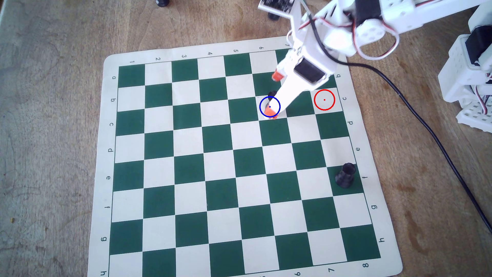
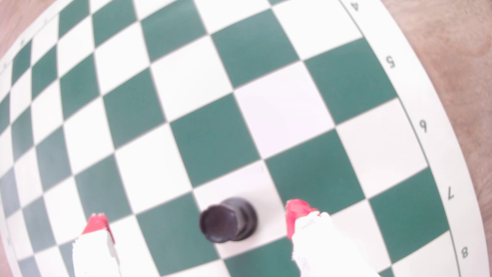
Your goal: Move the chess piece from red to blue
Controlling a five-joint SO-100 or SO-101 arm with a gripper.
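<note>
Wrist view: chess piece (image 2: pixel 229 221) stands free between pincer (image 2: pixel 197 221) tips.

I work on what looks like a hobbyist's table at home rather than a lab bench, though nothing beyond the tabletop shows. The wooden tabletop (image 1: pixel 53 106) is worn, with stains and scuffed grain, the stains most plainly toward four o'clock in the overhead view. A roll-up chess mat (image 1: pixel 191 149) of green and cream squares lies on it, slightly askew. My own white body (image 1: pixel 468 80), at three o'clock, is made of printed plastic with bare servo wires looping out, and a black cable (image 1: pixel 426 127) trails loose across the wood toward five o'clock.
</note>
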